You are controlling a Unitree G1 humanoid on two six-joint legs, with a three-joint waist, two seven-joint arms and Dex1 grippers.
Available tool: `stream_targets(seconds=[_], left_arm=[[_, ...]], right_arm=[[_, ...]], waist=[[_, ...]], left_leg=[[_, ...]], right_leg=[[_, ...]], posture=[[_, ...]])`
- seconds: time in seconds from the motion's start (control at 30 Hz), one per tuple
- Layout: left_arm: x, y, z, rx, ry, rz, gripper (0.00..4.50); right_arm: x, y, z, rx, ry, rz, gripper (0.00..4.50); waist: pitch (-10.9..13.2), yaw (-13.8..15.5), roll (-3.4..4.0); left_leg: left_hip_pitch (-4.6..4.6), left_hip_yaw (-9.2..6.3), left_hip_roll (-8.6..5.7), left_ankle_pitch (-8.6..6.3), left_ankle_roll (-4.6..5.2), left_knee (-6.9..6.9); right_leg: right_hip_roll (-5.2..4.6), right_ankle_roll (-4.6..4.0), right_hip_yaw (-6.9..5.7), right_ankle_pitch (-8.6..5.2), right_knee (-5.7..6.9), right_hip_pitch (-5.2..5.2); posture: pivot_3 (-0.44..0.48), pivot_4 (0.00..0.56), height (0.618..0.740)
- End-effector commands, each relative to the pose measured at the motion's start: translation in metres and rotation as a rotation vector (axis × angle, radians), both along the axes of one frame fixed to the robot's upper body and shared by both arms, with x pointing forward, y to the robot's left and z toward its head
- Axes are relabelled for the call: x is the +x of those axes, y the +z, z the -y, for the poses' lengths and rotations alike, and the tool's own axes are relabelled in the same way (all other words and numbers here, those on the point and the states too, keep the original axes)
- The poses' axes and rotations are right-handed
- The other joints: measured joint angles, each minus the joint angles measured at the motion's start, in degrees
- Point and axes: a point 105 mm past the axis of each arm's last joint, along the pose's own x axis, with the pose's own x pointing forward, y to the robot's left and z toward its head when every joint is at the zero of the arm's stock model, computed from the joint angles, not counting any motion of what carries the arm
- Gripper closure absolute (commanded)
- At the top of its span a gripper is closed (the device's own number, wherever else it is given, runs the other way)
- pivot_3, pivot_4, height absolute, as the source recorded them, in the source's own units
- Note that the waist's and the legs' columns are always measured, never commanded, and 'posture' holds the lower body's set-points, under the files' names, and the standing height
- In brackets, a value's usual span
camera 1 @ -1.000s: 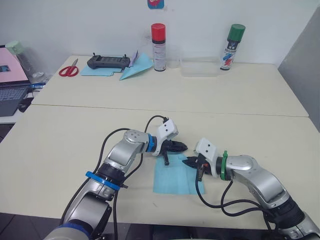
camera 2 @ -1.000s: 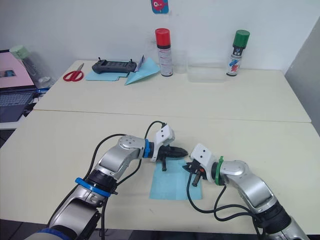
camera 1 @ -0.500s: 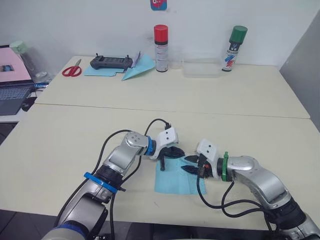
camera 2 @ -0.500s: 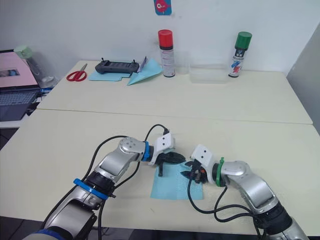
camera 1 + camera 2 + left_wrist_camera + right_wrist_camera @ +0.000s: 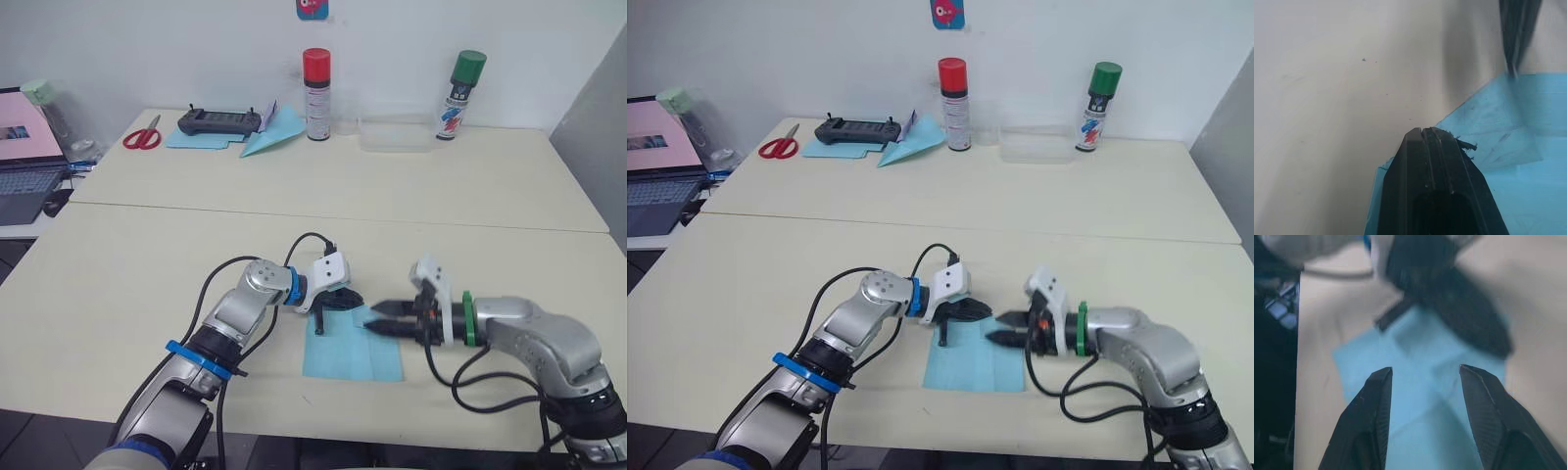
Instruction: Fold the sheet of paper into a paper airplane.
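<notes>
Step in hand: early fold. Sheet of paper lies flat near front edge of worktop, one far corner turned over. My left end effector, fingers closed together, empty, presses that folded corner. My right end effector, fingers parted, empty, hovers at sheet's right edge. Judgement: later move needs matching fold on opposite corner. Room: worktop bare around sheet; front edge close.

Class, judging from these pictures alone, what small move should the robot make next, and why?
Probably draw the open right gripper away to the right, off the sheet of paper. The shut left gripper rests on the far corner, and the sheet lies nearly flat.
</notes>
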Motion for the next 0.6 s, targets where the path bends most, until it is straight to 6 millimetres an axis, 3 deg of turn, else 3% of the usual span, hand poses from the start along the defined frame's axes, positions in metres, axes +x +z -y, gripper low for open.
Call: stream_targets(seconds=[0.03, 0.13, 0.37, 0.6], left_arm=[[-0.009, -0.037, -0.011, 0.117, 0.023, -0.080, 4.50], [-0.009, -0.037, -0.011, 0.123, 0.014, -0.074, 4.50], [-0.006, -0.036, -0.012, 0.139, 0.011, -0.052, 4.50], [-0.004, -0.035, -0.012, 0.137, 0.016, -0.052, 4.50]], right_arm=[[0.004, 0.015, 0.006, 0.032, -0.026, 0.026, 3.56], [0.015, 0.013, 0.011, 0.025, -0.090, 0.045, 4.49], [0.035, -0.007, 0.011, -0.020, -0.221, 0.088, 4.49], [0.015, -0.040, -0.002, -0.091, -0.152, 0.031, 4.49]], waist=[[0.00, 0.06, 0.00], [0.00, 0.04, 0.00], [-0.01, 0.01, 0.02], [-0.01, 0.02, 0.02]], left_leg=[[-0.01, 0.00, 0.00, 0.00, 0.00, -0.01], [-0.04, 0.00, 0.00, 0.00, 0.00, -0.02], [-0.04, 0.01, 0.00, 0.00, 0.00, -0.02], [-0.03, 0.00, -0.01, 0.00, 0.00, -0.01]], right_leg=[[0.00, 0.00, -0.01, 0.00, -0.02, 0.00], [0.00, 0.00, -0.01, 0.00, -0.08, 0.00], [0.00, 0.00, 0.00, 0.01, -0.07, -0.01], [0.00, 0.01, 0.00, 0.01, -0.06, 0.00]], posture=[[0.000, 0.150, 0.740], [0.000, 0.150, 0.740], [0.000, 0.150, 0.740], [0.000, 0.150, 0.740]])
